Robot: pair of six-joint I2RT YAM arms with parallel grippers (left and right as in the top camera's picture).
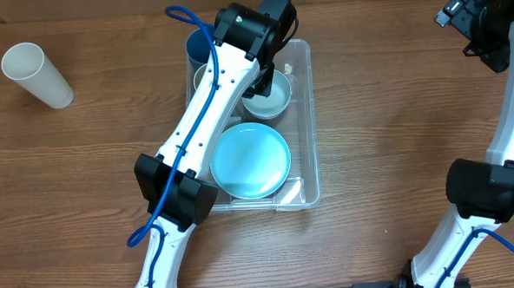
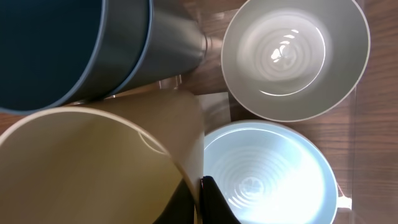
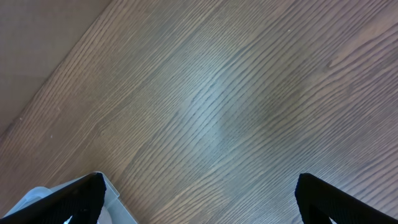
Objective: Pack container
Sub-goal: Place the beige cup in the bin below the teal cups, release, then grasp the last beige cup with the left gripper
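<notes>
Step looks like seating the cream cup [image 2: 93, 168] in the container [image 1: 304, 133] beside the dark blue cup [image 2: 56, 50]. The left gripper [image 2: 202, 202] is above the container, jaws pinched shut on the cream cup's rim. Next likely calls for release and a straight lift-out; a white cup [image 1: 37, 75] stands well left of the container, and the right gripper [image 3: 199, 186] gapes empty to its right.

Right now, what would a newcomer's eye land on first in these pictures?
The left arm reaches over the clear container in the middle of the table, left gripper pinched on the rim of a cream cup beside a blue cup. Inside, a light blue plate fills the near end, a pale bowl behind it. A white cup stands upright far left, outside the container.
</notes>
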